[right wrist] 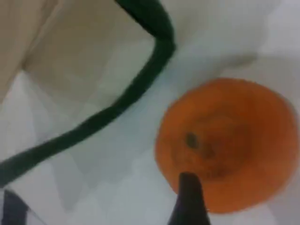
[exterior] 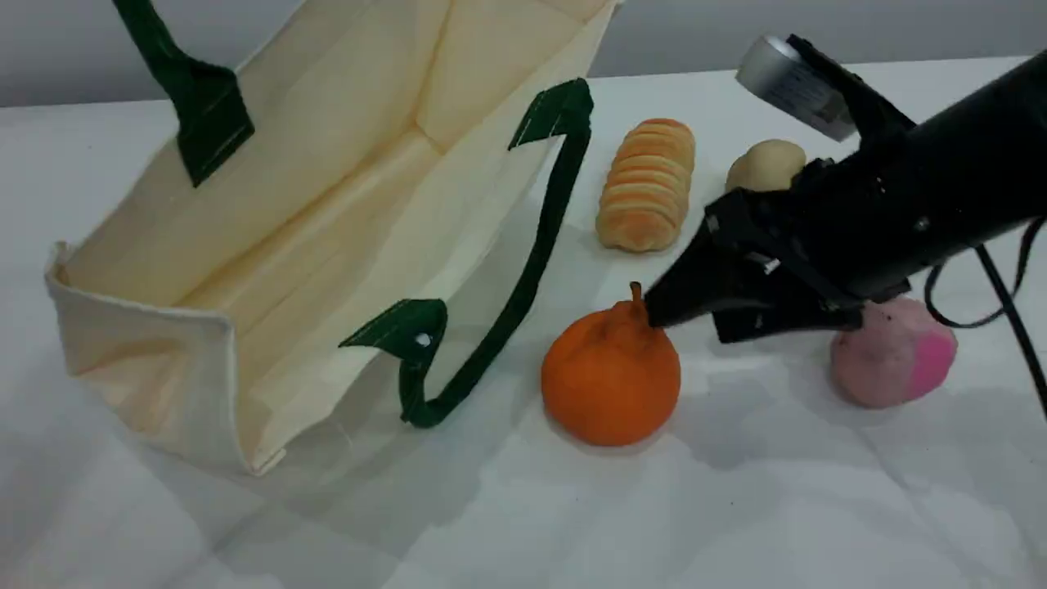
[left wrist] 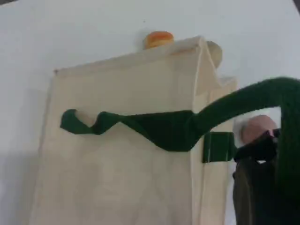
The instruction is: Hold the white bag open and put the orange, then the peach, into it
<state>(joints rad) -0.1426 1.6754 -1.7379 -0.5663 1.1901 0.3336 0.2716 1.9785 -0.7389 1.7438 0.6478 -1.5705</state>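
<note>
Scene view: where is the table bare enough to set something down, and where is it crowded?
Bare: the near table in front of the orange and peach. Crowded: right of the white bag, where bread loaf, potato and right gripper cluster.

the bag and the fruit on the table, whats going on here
The left arm is out of the scene view, but its shut gripper seems to be holding up one green handle of the white bag, keeping the bag's mouth open. The right gripper is open and sits right at the stem of the orange, which rests on the table beside the bag. Nothing is in the bag yet. The peach waits behind the right arm, with a bread loaf and a potato farther back.
</note>
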